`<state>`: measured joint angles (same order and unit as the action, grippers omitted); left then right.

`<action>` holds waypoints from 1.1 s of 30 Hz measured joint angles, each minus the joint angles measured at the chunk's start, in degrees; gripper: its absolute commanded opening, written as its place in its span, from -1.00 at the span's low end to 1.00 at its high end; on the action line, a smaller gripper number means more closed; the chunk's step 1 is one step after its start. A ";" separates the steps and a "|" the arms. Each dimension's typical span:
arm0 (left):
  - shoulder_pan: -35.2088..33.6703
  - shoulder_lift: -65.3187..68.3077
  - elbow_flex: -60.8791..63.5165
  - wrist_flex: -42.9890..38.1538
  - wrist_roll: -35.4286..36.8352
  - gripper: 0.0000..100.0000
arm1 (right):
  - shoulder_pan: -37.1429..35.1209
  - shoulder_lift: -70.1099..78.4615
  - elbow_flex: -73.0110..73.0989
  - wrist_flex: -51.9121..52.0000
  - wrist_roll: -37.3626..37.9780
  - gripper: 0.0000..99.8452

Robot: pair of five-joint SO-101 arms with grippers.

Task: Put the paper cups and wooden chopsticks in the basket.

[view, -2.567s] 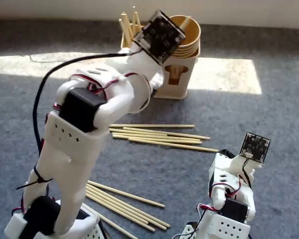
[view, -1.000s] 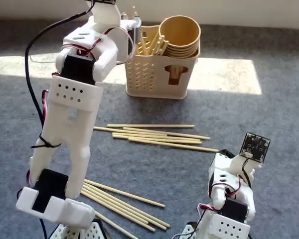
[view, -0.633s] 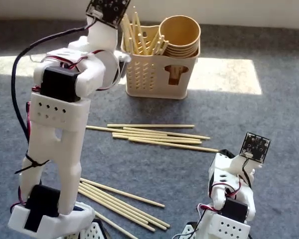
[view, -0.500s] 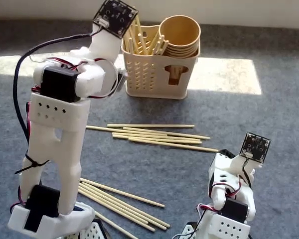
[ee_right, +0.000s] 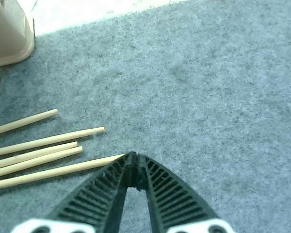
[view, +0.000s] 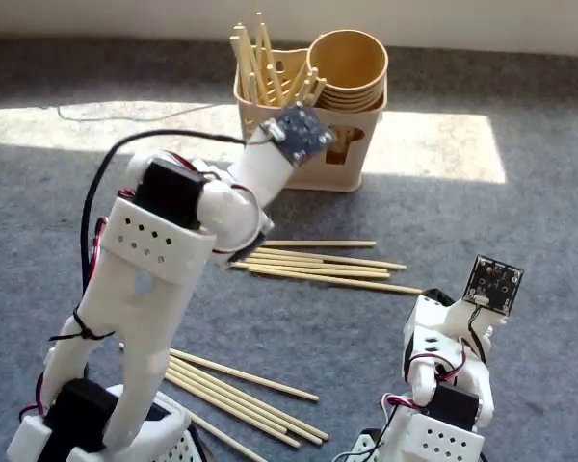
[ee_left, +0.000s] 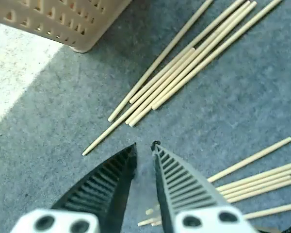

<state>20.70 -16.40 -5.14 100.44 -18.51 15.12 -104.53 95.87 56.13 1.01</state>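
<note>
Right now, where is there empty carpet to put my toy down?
Bare carpet lies between the basket and the right arm. The middle chopsticks and the pile by the left arm base are crowded.

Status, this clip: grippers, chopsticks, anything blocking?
Left gripper open, empty, near loose chopsticks. Right gripper shut, empty. Cups in basket.

A grey carpet point(view: 520, 221) covers the table, with a sunlit band across its far part. A cream slotted basket point(view: 366, 159) stands on it at the far side. One bunch of wooden chopsticks point(view: 337, 265) lies loose mid-table, and a second bunch point(view: 241, 395) lies nearer the arm bases.
</note>
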 measured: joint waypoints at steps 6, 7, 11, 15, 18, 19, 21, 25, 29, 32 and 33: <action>5.89 -6.51 16.88 -4.13 -0.26 -0.71 | 0.00 0.00 0.00 0.00 0.00 -0.99; 7.12 -7.38 19.87 -5.63 -0.26 -0.71 | 0.00 0.00 0.00 0.00 0.00 -0.99; 12.13 -9.76 31.47 -10.90 -1.49 -0.71 | 0.00 0.00 0.00 0.00 0.00 -0.99; 18.55 -10.11 42.37 -14.95 -4.92 -0.70 | 0.00 0.00 0.00 0.00 0.00 -0.99; 20.57 -9.32 48.35 -19.60 -5.19 -0.70 | 0.00 0.00 0.00 0.00 0.00 -0.99; 20.66 -8.88 50.20 -21.19 -5.36 -0.70 | 0.00 0.00 0.00 0.00 0.00 -0.99; 20.66 -7.65 52.92 -24.44 -5.45 -0.70 | 0.00 0.00 0.00 0.00 0.00 -0.99; 20.84 -4.31 56.79 -30.15 -5.45 -0.70 | 0.00 0.00 0.00 0.00 0.00 -0.99; 20.92 -0.62 58.29 -34.11 -5.45 -0.71 | 0.00 0.00 0.00 0.00 0.00 -0.99; 21.19 0.88 58.29 -34.73 -5.45 -0.72 | 0.00 0.00 0.00 0.00 0.00 -0.99; 21.19 0.97 58.29 -34.81 -5.45 -0.73 | 0.00 0.00 0.00 0.00 0.00 -0.99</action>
<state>41.89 -15.43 53.14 65.63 -23.96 15.12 -104.53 95.87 56.13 1.01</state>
